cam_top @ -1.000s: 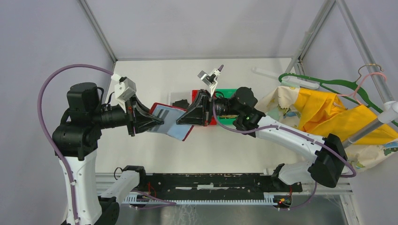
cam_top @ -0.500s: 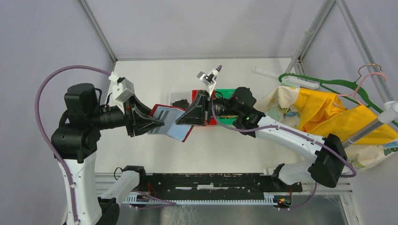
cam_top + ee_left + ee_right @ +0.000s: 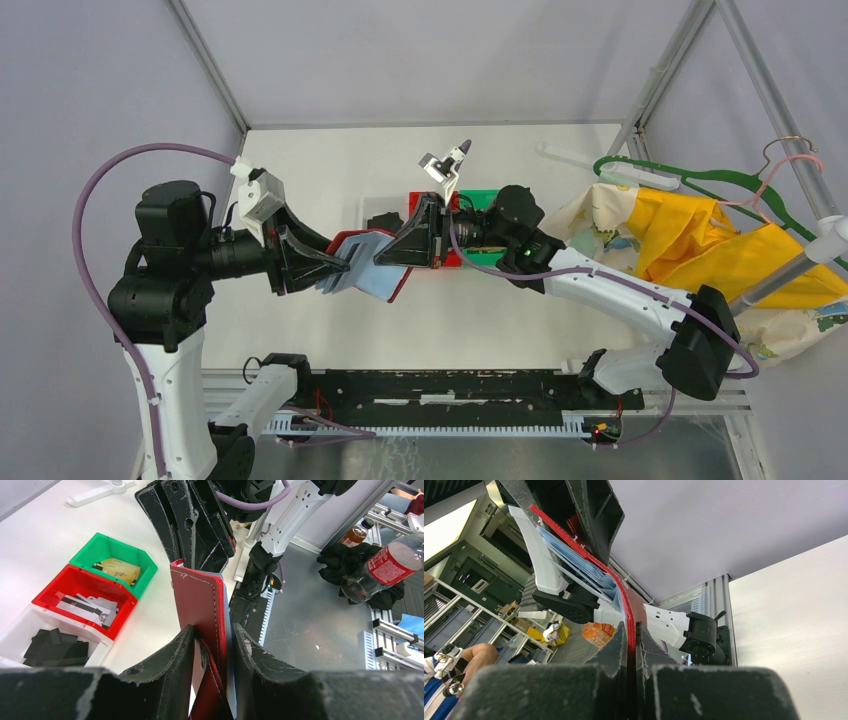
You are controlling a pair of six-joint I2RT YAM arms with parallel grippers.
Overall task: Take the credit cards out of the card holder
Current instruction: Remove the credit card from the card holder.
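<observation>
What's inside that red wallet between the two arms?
Pale blue pocket leaves fan out inside the red wallet. No card shows among them; anything deeper is hidden by the leaves themselves and the right gripper clamped on the cover.

A: What does the card holder (image 3: 372, 270) look like?
B: Red stitched cover, folding, with its pale blue-grey leaves fanned out.
A: Where is it?
B: One end is pinched between the right fingers (image 3: 614, 647). The other end stands between the left fingers (image 3: 165, 660).

Right end effector (image 3: 384, 259) clamped, left (image 3: 343, 266) opposite
</observation>
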